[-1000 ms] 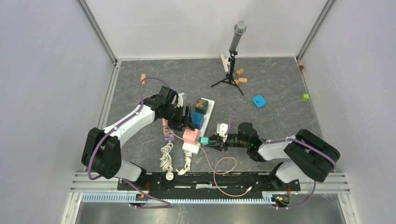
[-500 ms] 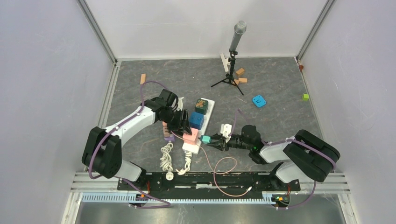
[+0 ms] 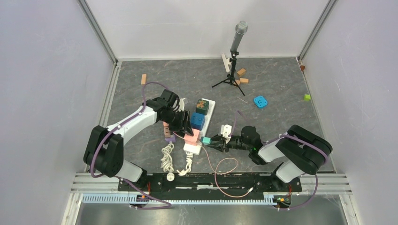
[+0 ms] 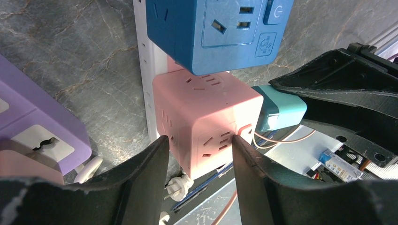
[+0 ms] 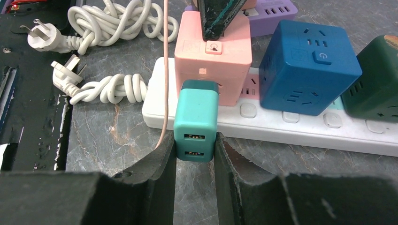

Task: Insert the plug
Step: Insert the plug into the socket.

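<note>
The right fingers (image 5: 159,164) are clamped on the teal plug (image 5: 196,117), whose far end meets the pink socket cube (image 5: 213,70) just ahead of them. The left fingers (image 4: 145,168) flank that cube, but it is unclear whether they grip it. The step in hand looks like seating the plug, and the next move calls for a straight push forward with the cube braced.

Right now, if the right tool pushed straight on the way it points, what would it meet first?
The pink socket cube. The teal charger held by the right tool appears to touch its near face, so it would press in there.
</note>
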Controlling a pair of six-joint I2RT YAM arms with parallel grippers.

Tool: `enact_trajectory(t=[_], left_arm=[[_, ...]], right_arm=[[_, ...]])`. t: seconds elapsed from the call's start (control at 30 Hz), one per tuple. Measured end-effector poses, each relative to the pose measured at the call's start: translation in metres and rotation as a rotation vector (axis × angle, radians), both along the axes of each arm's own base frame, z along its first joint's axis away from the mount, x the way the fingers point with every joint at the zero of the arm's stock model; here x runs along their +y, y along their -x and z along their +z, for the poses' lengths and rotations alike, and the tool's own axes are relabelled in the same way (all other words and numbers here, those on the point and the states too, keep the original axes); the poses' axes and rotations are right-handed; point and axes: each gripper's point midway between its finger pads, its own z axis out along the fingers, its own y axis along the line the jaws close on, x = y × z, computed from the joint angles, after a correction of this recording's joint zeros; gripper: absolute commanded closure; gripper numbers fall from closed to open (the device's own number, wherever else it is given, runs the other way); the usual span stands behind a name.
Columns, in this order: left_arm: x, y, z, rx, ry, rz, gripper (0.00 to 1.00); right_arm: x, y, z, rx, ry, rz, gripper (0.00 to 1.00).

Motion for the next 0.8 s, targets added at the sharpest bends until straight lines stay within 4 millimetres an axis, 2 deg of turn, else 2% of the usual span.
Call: enact_trajectory(t=[0.23, 0.5, 0.8], left_arm=[[-0.0009, 0.0004, -0.0001, 0.004, 0.004, -0.007, 0.43], [-0.0012, 0.0002, -0.0005, 0.014, 0.008, -0.007, 0.44], [-0.0018, 0.0004, -0.0002, 0.022, 0.01, -0.009, 0.45]], right_arm=[[0.0012, 0.0024, -0.0032, 0.006, 0.0, 0.016, 1.0], [0.004, 0.0041, 0.0036, -0.009, -0.031, 0.038, 1.0], [0.0035, 0.0041, -0.0045, 0.007, -0.017, 0.036, 1.0]])
